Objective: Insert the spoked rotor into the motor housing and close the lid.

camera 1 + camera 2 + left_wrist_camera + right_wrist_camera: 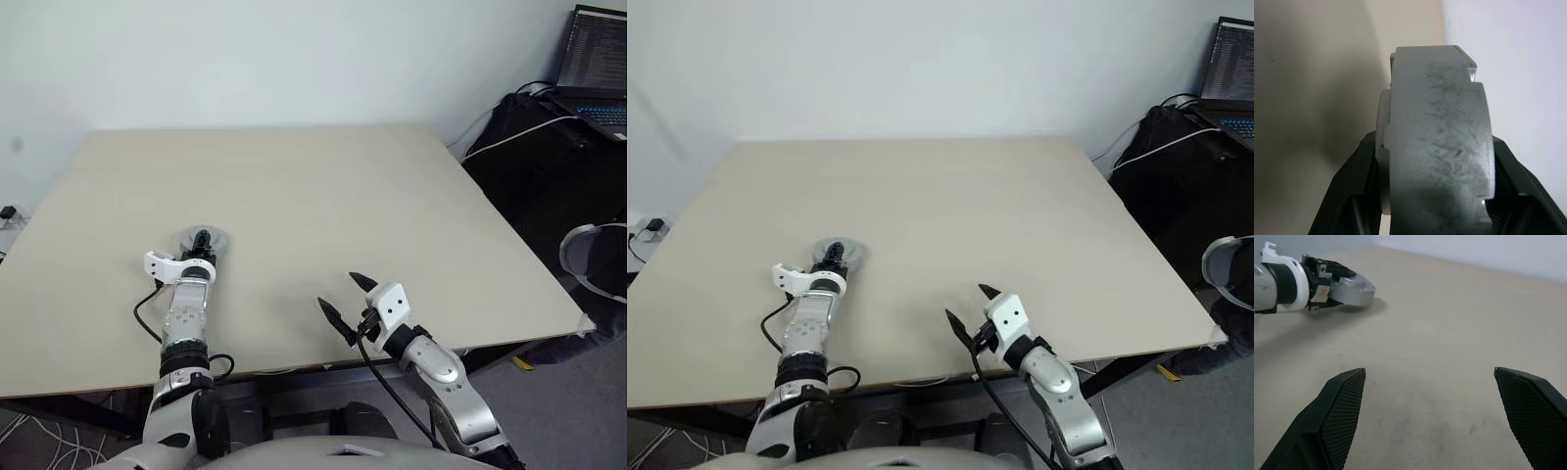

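Observation:
My left gripper [202,239] reaches out over the left part of the table [323,196] and is shut on a round silver-grey disc [1354,290]. The disc looks like the motor housing, lying flat at or just above the tabletop. In the left wrist view its thick grey edge [1440,147] sits between the black fingers [1349,191], with a paler layer on one side. I cannot tell whether the lid is joined to it. The spoked rotor is out of view. My right gripper [337,290] is open and holds nothing, hovering over the front of the table.
The beige table's front edge [411,357] runs just under my right gripper. Off to the right, past the table, an open laptop [598,59] sits on dark bags with cables. A grey curved object [588,255] is at the right border.

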Controlling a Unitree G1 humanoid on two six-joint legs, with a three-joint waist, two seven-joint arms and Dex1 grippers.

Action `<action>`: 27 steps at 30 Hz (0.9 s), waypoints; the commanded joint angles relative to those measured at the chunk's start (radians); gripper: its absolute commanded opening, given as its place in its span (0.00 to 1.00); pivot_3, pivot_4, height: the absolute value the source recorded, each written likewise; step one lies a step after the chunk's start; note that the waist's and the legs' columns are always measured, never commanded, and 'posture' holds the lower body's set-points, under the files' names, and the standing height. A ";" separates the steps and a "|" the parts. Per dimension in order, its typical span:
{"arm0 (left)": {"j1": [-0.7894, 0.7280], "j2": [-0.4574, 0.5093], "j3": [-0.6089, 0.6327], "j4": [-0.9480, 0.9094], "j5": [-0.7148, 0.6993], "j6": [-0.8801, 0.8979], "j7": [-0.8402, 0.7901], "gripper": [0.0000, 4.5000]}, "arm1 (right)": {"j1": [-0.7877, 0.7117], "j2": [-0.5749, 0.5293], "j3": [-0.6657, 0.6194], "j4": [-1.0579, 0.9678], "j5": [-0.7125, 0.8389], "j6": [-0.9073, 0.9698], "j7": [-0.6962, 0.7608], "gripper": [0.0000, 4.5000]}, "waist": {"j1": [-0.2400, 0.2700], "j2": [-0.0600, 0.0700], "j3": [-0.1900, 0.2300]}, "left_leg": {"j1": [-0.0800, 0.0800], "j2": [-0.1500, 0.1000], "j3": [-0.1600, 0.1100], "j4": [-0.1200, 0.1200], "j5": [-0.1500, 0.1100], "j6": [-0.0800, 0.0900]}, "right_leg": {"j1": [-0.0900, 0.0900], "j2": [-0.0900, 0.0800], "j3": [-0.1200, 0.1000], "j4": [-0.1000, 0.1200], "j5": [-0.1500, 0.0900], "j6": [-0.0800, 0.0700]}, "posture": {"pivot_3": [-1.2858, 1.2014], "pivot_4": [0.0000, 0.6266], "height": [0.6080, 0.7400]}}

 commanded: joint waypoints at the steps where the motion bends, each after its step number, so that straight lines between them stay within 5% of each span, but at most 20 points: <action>1: -0.086 0.025 0.010 0.041 0.048 -0.032 0.016 0.47 | -0.002 0.006 -0.023 -0.020 0.006 -0.009 0.007 1.00 | -0.001 0.000 0.000 | 0.000 0.000 0.000 0.000 0.000 0.000 | 0.000 0.000 0.000 0.000 0.000 0.000 | 0.52 0.00 1.00; 8: -0.088 0.030 0.026 0.089 0.111 -0.006 0.061 0.47 | 0.008 0.006 -0.025 -0.030 -0.013 0.009 -0.001 1.00 | -0.001 0.001 -0.001 | 0.002 0.000 -0.001 0.001 0.000 0.000 | 0.002 0.000 0.000 0.001 0.000 0.000 | 0.52 0.00 1.00; 9: -0.078 0.029 0.028 0.079 0.113 0.001 0.059 0.63 | 0.008 0.007 -0.025 -0.029 -0.013 0.011 -0.001 1.00 | -0.001 0.001 -0.001 | 0.002 0.000 -0.001 0.001 0.000 0.000 | 0.002 0.000 0.000 0.001 0.000 0.000 | 0.52 0.00 1.00; 15: 0.015 0.016 0.012 -0.029 0.148 0.063 0.103 1.00 | -0.006 0.015 -0.019 -0.024 -0.006 0.051 0.011 1.00 | -0.012 0.005 -0.006 | 0.003 0.000 0.000 0.001 0.000 0.000 | 0.002 0.000 0.000 0.001 0.001 0.000 | 0.52 0.00 1.00; 27: 0.411 -0.013 -0.069 -0.515 0.150 0.320 0.196 1.00 | -0.026 0.038 -0.015 -0.023 0.017 0.113 0.047 1.00 | -0.034 0.011 -0.015 | 0.014 0.000 0.005 -0.005 -0.001 0.001 | 0.007 -0.001 0.006 0.000 0.000 -0.001 | 0.52 0.00 1.00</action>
